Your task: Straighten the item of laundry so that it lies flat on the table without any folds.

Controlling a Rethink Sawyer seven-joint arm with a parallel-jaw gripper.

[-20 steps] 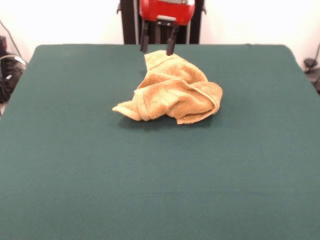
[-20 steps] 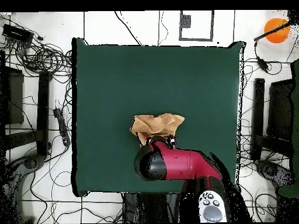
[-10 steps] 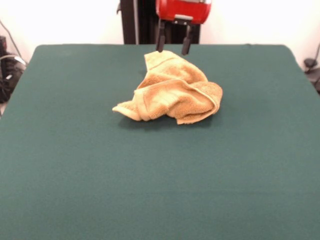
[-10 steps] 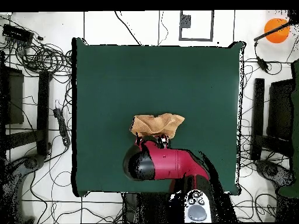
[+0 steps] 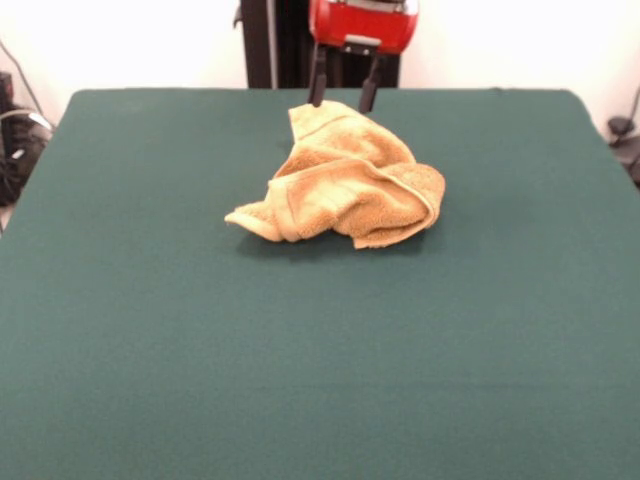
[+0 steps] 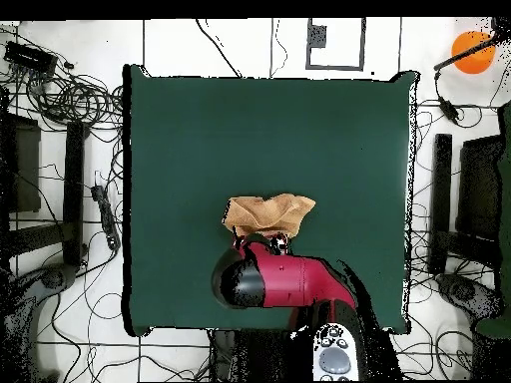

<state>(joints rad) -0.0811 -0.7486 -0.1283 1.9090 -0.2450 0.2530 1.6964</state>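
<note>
**Crumpled towel waits under a spread gripper**

Going left to right in the front view: the plain dark green cloth-topped table is bare at the left. Toward the middle, nearer the far edge, the small golden-orange terry-cloth towel lies bunched in a heap, its lowest point a tongue of hem at the left, a raised fold at the back, and a rounded hemmed lobe at the right. Over that back fold hangs the red and black arm's gripper, its two dark fingers spread apart and holding nothing, tips just above the cloth.

The towel looks light, soft and limp; it should drape and drag instead of sliding stiffly. A hemmed edge or corner, such as the left tongue, seems the firmest place to pinch.
</note>
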